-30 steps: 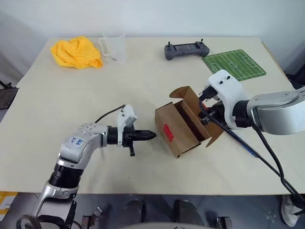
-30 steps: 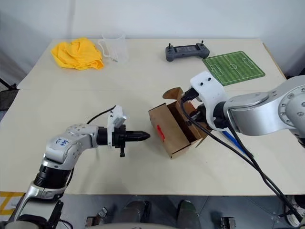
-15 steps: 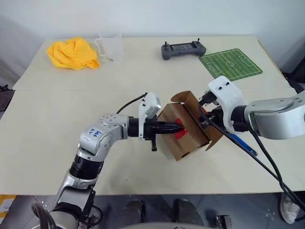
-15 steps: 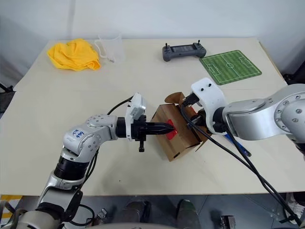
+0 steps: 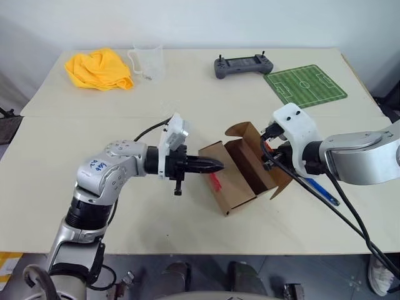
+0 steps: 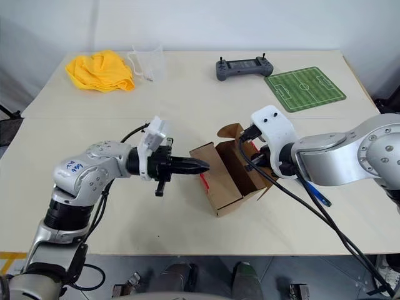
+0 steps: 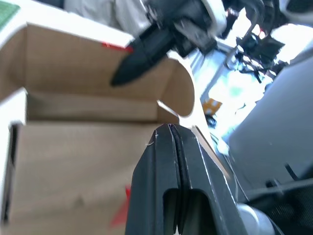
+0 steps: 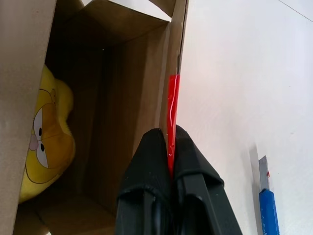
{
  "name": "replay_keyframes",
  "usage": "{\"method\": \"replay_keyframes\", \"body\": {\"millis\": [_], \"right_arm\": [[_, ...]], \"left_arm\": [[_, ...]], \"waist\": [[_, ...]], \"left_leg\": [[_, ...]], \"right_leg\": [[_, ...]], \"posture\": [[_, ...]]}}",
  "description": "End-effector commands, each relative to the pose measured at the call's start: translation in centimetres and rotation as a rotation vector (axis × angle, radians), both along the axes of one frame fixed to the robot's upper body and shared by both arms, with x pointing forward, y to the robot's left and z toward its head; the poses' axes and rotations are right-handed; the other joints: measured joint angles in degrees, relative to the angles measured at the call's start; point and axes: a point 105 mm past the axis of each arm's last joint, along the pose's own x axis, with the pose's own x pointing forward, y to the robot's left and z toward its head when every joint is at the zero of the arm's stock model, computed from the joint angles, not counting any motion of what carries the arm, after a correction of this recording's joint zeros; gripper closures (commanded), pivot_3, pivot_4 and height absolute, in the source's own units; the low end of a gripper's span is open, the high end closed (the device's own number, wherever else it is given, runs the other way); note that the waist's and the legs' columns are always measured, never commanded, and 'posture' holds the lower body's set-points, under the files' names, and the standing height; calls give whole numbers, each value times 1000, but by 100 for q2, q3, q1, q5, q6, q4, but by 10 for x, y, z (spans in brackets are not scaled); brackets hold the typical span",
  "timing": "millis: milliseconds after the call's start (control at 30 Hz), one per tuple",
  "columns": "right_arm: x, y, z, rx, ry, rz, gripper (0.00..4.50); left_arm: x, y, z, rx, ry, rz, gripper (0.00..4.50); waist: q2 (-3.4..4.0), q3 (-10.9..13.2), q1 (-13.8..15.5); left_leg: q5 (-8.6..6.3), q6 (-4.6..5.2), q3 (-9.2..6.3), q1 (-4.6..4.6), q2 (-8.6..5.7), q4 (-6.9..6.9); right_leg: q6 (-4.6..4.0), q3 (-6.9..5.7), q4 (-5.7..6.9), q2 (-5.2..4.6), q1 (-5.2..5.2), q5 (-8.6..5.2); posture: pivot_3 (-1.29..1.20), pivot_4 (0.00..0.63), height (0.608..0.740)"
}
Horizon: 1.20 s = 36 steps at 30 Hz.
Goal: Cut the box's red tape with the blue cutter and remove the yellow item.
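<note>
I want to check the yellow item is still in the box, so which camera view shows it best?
The right wrist view: it looks straight into the open box, where the yellow item sits against one inner wall, with a printed face on it. In both eye views the carton's walls hide it, and the left wrist view shows cardboard flaps.

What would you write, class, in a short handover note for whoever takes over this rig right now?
Left gripper: jaws shut, empty, at the box's near flap.
Right gripper: jaws shut on a flap edge bearing red tape.
Blue cutter: lying on the table, right of the box.
Yellow item: inside the box.
Done: tape cut, box open.
Left: take out the yellow item.
</note>
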Motion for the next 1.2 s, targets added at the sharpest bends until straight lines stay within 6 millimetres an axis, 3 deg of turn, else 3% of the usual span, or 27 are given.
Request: {"method": "replay_keyframes", "body": {"millis": [33, 167, 367, 500, 633, 1000, 1200], "right_arm": [[-1, 4, 10, 11, -38, 12, 4489], [0, 3, 10, 10, -37, 8, 4489], [-1, -5, 13, 7, -33, -5, 4489], [-3, -21, 20, 4, -21, -33, 4489], [-9, -27, 19, -32, 16, -17, 4489], [-13, -4, -2, -54, 50, 78, 4489], [-7, -3, -13, -121, 8, 75, 4489]], "left_arm": [[-5, -14, -7, 55, -58, -12, 4500], [-4, -16, -26, 144, -72, 17, 4500], [4, -4, -37, 207, -58, 79, 4500], [6, 13, -36, 210, -16, 105, 4500], [-6, 31, -43, 269, 50, 66, 4500], [-3, 33, -52, 255, 70, 152, 4500], [-10, 45, -63, 320, 114, 184, 4500]], "waist": [[0, 0, -5], [0, 0, -24], [0, 0, -14], [1, 0, -1], [1, -1, 4], [1, -1, 7], [1, -1, -7]], "left_leg": [[0, 0, 0, 0, 1, -1], [0, -1, 1, 1, 2, -3], [0, -1, 2, 3, 3, 0], [1, -1, 2, 4, 3, 5], [2, -1, 2, 5, 4, 6], [3, 0, -3, 11, 1, 9], [5, -4, 2, 17, 3, 9]], "right_leg": [[0, -1, 1, 0, -1, 0], [0, 1, 3, 1, -3, 0], [0, 2, 3, 1, 0, 0], [0, 2, 4, 1, 2, 0], [0, 3, 3, 1, 4, 0], [0, 3, 4, -1, 12, 0], [0, 6, 11, 0, 11, 0]], "posture": [[0, 150, 740], [0, 150, 740], [0, 150, 740], [0, 150, 740], [0, 150, 740], [0, 150, 740], [0, 150, 740]]}}
